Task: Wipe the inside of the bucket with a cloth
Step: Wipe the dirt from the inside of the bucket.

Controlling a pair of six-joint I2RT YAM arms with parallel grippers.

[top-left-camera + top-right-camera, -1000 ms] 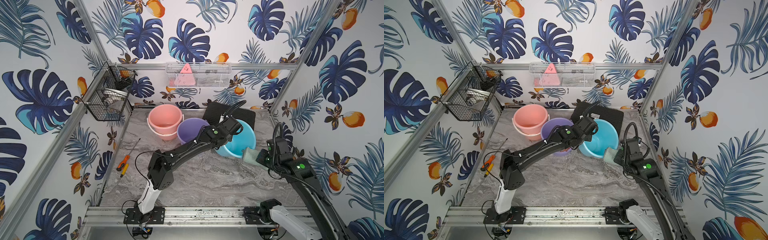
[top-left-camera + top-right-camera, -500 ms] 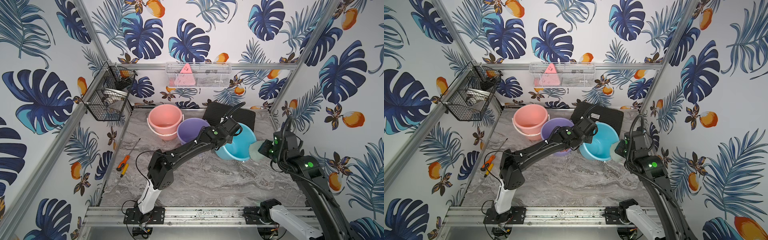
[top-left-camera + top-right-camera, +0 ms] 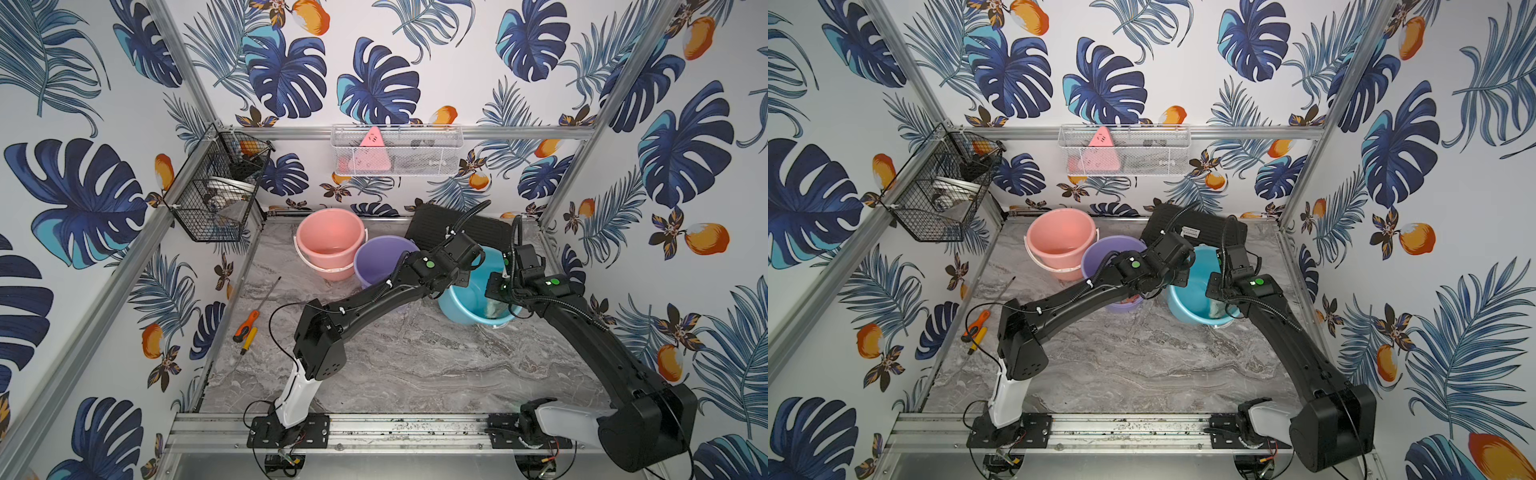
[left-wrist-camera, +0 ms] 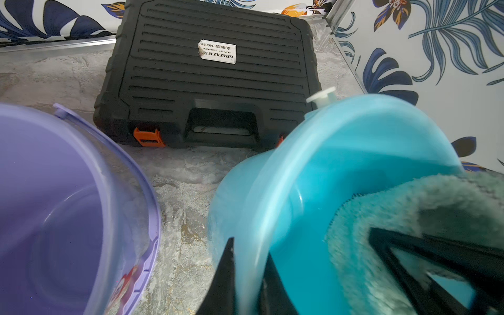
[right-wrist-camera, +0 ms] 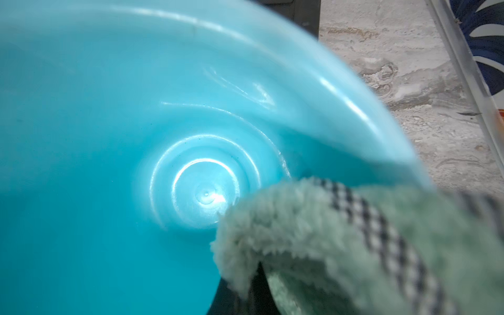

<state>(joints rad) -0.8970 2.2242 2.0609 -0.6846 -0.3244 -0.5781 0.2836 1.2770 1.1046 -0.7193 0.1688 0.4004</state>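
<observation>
Note the left hand (image 4: 248, 263) clenched over the rim of the blue bucket (image 3: 461, 301), holding it tilted on the bench (image 3: 415, 357) with the mouth turned toward the right arm. Find the cloth (image 5: 341, 240) pinched in the right hand (image 3: 495, 300) just inside that mouth, with the bucket bottom straight ahead along the bucket's axis. Judge the wipe as a push inward along that axis.

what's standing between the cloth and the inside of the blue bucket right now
Nothing visible. The cloth, shut in the right pincer, is past the rim of the blue bucket, with bare wall and floor ahead. The left pincer clamps the rim off to one side, clear of the cloth.
</observation>
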